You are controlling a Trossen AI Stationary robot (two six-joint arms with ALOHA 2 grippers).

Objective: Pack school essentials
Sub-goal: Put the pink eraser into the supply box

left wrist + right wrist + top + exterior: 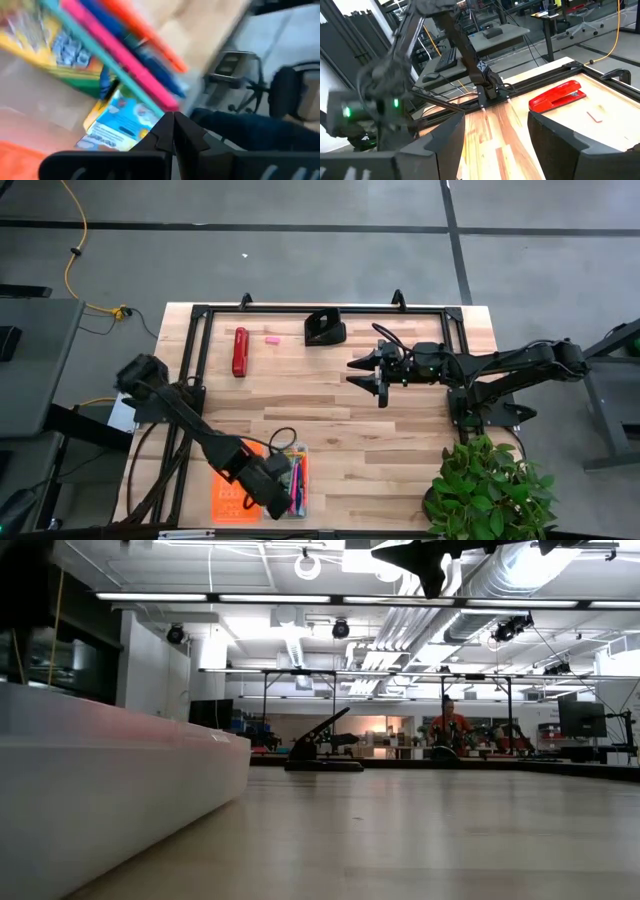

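Note:
A clear box (297, 480) near the table's front edge holds pink, blue, teal and orange pens (125, 60), a yellow-green crayon box (60, 55) and a small blue-and-yellow box (120, 122). My left gripper (272, 498) hovers shut just above them (173, 131), holding nothing. A tiny pink eraser (270, 338) lies flat on the table at the far side, beside the red stapler (240, 352). My right gripper (380, 375) stands open and raised over the table's right half, with nothing between its fingers (495, 145).
A black phone stand (325, 328) stands at the far middle. An orange lid (228, 498) lies open left of the clear box, whose white wall (110, 790) fills the low view's left. A potted plant (485, 490) sits at the front right corner. A black frame (200, 315) borders the table.

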